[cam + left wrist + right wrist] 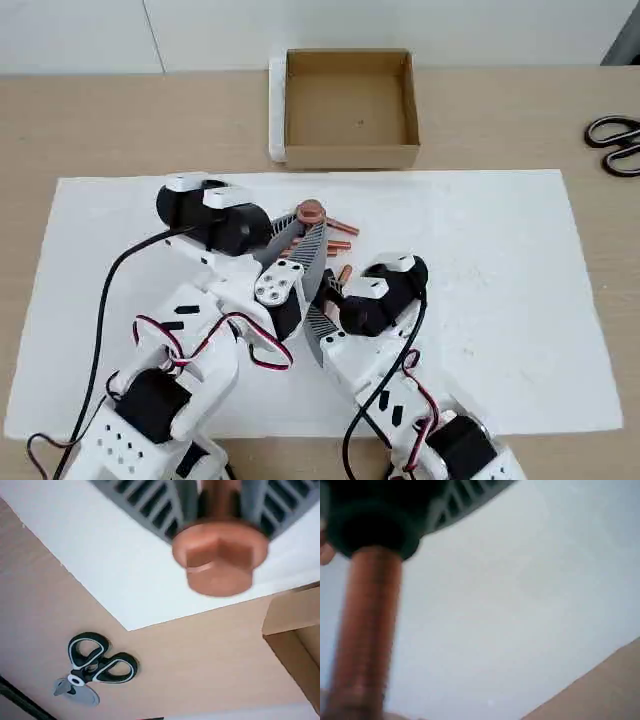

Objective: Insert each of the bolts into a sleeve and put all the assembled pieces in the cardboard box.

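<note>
Copper bolt [220, 557] sat clamped in the left end effector [303, 230] at centre frame, with its head at the fingertips. Just below, the right end effector [335, 288] gripped a tube [367, 630], likely a sleeve. The two were held close, seemingly for mating. Loose pieces [340, 230] lay beside them on the sheet [480, 280]. The box [347, 156], upper centre on the counter [120, 120], was empty.

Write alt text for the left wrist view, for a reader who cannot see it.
A copper-coloured bolt, hex head toward the camera, sits clamped between the grey fingers of the left end effector. Past it lie a white sheet, the wooden table with black-handled scissors, and a corner of the cardboard box.
</note>
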Controlling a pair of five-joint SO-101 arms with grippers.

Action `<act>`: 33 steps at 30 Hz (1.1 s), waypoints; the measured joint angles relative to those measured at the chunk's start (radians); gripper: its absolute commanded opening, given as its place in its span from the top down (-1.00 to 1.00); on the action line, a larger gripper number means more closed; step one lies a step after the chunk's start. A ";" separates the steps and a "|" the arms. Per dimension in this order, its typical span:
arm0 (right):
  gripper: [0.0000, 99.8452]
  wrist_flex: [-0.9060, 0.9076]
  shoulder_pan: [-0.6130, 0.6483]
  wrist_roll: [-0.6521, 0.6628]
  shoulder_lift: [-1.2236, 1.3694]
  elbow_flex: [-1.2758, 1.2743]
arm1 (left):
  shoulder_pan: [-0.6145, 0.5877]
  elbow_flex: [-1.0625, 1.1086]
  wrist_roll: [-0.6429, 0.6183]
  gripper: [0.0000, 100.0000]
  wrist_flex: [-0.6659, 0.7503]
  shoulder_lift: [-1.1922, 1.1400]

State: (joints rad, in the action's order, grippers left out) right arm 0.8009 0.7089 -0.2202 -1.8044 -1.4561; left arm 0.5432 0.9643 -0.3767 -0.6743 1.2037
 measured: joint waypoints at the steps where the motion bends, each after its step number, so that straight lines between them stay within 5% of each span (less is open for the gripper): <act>1: 0.99 0.000 0.000 0.000 0.000 0.000 | 0.000 0.000 0.000 0.99 0.000 0.000; 33: 0.99 0.000 0.000 0.000 0.000 0.000 | 0.000 0.002 0.000 0.99 -0.012 0.000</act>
State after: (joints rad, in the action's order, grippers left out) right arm 0.8009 0.7089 -0.2202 -1.8044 -1.4561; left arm 0.5432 0.9659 -0.3767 -0.6866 1.2037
